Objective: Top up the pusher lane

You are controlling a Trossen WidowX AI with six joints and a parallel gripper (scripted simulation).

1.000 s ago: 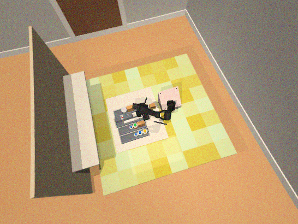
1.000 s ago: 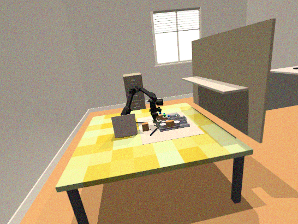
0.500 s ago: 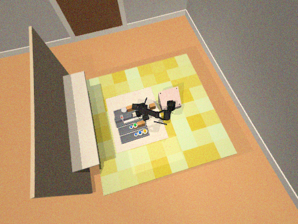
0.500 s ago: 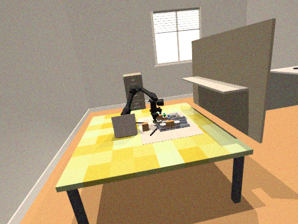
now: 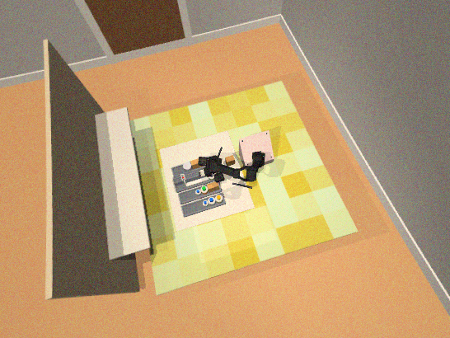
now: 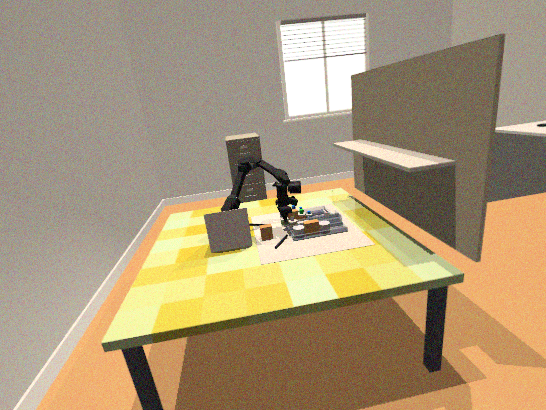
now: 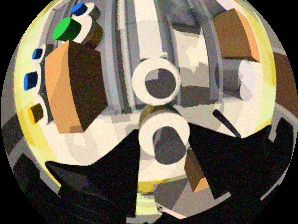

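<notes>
- The loose jar point(image 7: 166, 141), white with a grey top, sits between the fingers of the gripper point(image 7: 162, 163); the gripper is closed on it and holds it firmly.
- In the wrist view the held jar is just in front of a second matching jar point(image 7: 156, 83), which stands in a pale lane point(image 7: 148, 23) running away from the camera. Whether the two jars touch cannot be told.
- In the top view the gripper point(image 5: 207, 163) is over the near end of the grey lane rack point(image 5: 186, 207), at its upper lanes.
- A brown block point(image 7: 72, 87) stands to the left of the lane in the wrist view; another brown block point(image 7: 234, 34) stands to the right.
- Jars with green point(image 5: 203, 189), blue point(image 5: 211, 199) and orange point(image 5: 218, 198) tops occupy the neighbouring lanes.
- The rack rests on a white mat point(image 5: 239, 202) on the chequered yellow counter point(image 5: 305, 222).
- A loose brown block point(image 6: 266, 231) and a dark thin stick point(image 6: 280, 242) lie on the mat in front of the rack.
- The arm rises from a pink base plate point(image 5: 264, 138).
- A partition with a shelf point(image 6: 395, 155) stands beside the counter.
</notes>
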